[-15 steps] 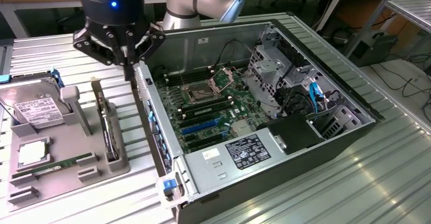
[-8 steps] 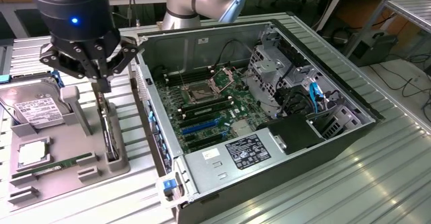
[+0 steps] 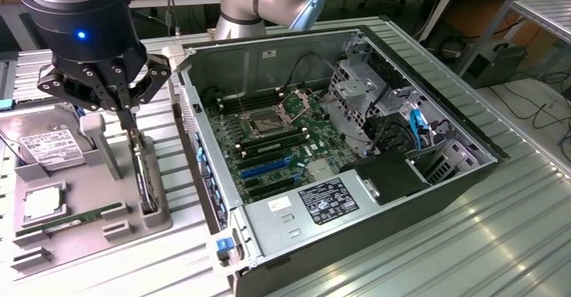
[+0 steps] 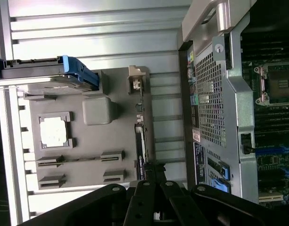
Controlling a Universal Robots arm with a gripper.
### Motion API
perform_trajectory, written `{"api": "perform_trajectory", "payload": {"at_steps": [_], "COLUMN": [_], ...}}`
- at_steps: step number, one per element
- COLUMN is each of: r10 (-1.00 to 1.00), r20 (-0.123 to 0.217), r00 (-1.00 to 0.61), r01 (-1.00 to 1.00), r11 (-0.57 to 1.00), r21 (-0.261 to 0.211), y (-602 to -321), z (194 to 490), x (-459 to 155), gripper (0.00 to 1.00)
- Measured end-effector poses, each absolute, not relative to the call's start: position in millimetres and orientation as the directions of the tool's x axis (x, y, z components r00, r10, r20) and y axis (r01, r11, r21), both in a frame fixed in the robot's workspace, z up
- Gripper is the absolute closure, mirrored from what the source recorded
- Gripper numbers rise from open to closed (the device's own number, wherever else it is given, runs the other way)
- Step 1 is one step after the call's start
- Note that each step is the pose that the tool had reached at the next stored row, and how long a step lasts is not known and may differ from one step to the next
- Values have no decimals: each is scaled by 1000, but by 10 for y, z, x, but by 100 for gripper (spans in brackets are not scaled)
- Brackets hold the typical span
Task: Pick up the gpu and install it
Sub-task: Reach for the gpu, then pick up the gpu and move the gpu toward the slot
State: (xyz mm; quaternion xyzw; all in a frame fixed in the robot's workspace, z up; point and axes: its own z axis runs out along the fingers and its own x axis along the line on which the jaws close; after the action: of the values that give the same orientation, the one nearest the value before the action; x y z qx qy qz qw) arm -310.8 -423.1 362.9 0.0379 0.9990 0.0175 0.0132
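The gpu (image 3: 146, 171) stands on edge in a slot of the grey parts tray (image 3: 89, 237), at the exterior view's left. It looks like a thin dark card. My gripper (image 3: 128, 118) hangs straight above it, and its fingers pinch together on the card's top edge. In the wrist view the gpu (image 4: 140, 141) appears edge-on as a dark strip, with the gripper (image 4: 153, 167) meeting at its near end. The card still sits in the tray (image 4: 87, 160).
The open computer case (image 3: 357, 196) lies right of the tray, with its motherboard (image 3: 277, 143) and blue slots (image 3: 267, 168) exposed. The tray also holds a silver hard drive (image 3: 45, 143), a processor chip (image 3: 42, 203) and a green memory stick (image 3: 67, 220). The table is ribbed metal.
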Motion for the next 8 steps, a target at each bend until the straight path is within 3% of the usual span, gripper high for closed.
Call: {"api": "perform_trajectory", "payload": {"at_steps": [8], "r10": [76], "r20": [-25], "r00": [-997], "r01": [75], "r11": [997], "r21": [36], "y": [-4231], "z": [3629], "x": [-3108], "gripper": [89]}}
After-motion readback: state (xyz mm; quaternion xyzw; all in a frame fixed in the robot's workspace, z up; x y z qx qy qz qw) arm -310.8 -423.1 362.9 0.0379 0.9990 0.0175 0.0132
